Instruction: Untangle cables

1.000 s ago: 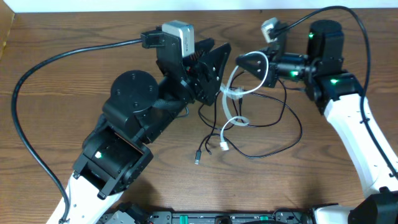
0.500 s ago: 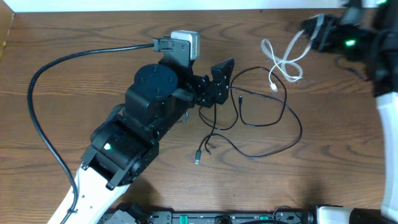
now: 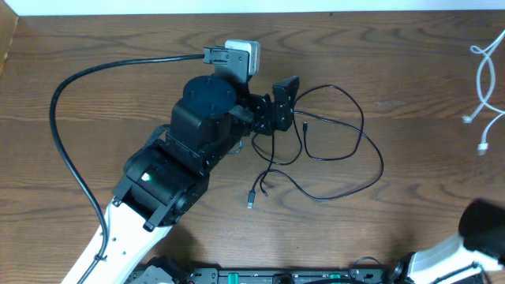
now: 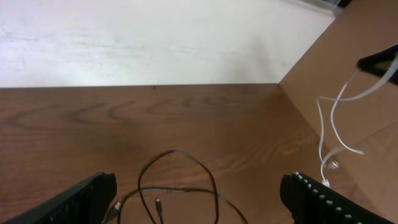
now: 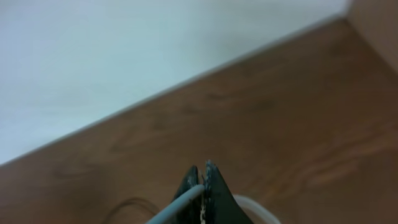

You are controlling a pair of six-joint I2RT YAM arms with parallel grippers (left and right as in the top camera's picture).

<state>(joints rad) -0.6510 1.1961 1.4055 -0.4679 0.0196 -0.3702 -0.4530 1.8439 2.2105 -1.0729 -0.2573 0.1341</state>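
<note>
— So, overhead?
— The black cable (image 3: 341, 150) lies looped in the middle of the tabletop (image 3: 394, 237), just beside the left gripper (image 3: 282, 103); the white cable (image 3: 482, 85) hangs near the right edge.
— Left wrist?
— Its jaws stand wide apart, holding nothing, over the black loop.
— Right wrist?
— The right gripper (image 5: 202, 179) is clamped tight on the white cable.

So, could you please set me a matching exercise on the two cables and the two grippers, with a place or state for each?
Things:
1. black cable
2. white cable
3. left gripper
4. right gripper

Places or states:
A. shut on the white cable
B. lying in loose loops, in no grip
C. open, holding nothing
D. at the right edge of the overhead view

Pairs: 1-B; 2-D; 3-C; 4-A
</note>
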